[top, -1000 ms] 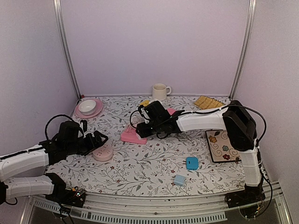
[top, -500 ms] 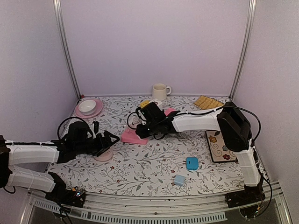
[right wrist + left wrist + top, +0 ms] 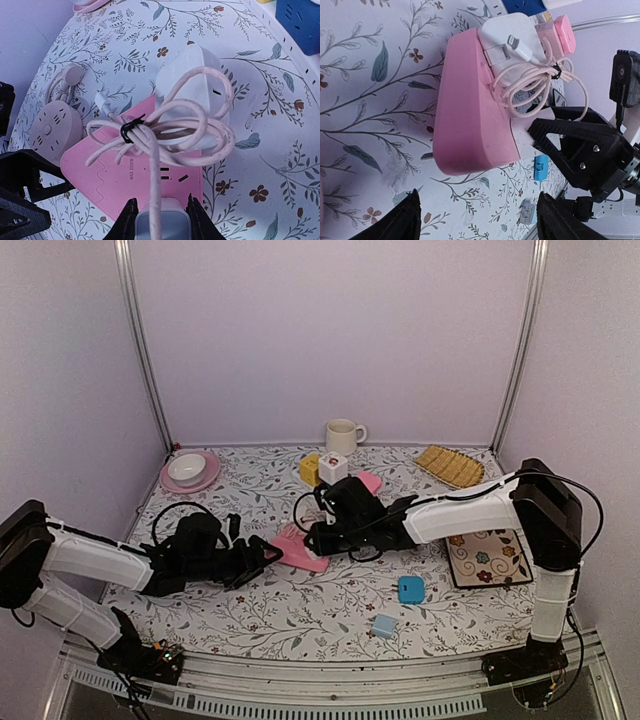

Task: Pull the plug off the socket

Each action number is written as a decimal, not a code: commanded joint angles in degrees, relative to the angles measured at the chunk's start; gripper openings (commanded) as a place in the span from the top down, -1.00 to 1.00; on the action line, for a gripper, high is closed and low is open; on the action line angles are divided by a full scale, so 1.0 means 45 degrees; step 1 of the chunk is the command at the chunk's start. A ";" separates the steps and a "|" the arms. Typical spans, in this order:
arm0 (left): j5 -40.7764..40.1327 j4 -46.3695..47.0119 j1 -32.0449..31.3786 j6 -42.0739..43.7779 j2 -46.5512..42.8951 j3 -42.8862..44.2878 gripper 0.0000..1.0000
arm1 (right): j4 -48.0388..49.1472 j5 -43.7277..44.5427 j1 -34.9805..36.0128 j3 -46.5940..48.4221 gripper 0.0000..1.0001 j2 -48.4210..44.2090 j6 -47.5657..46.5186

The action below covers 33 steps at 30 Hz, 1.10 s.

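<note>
A pink socket strip lies flat mid-table. A white plug block stands on it under a bundled pink cable. My right gripper is shut on a pale plug at the strip's near end, a finger on each side. My left gripper is open, just short of the strip's other end and touching nothing; its fingertips frame bare tablecloth.
A round pink socket lies left of the strip. At the back stand a mug, a bowl on a pink plate and two small cubes. A patterned tile and blue blocks lie to the right.
My left arm has reached right, off the round socket and up to the pink strip. The right gripper has shut on the pale plug, and the strip has slid nearer to the front.
</note>
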 commanded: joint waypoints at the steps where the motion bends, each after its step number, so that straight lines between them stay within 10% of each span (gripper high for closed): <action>1: -0.0612 0.0789 -0.0657 -0.0366 0.0554 0.0589 -0.59 | 0.2326 0.0928 0.0763 -0.0846 0.92 -0.1323 0.1406; 21: -0.1741 0.1854 -0.1096 -0.0801 -0.0742 0.0051 -0.14 | 0.4715 0.5417 0.3161 -0.1838 0.93 -0.2060 0.2761; 33: -0.2121 0.1465 -0.1088 0.0014 -0.1604 0.0138 0.52 | 0.4981 0.4964 0.3412 -0.1984 0.93 -0.2286 0.2732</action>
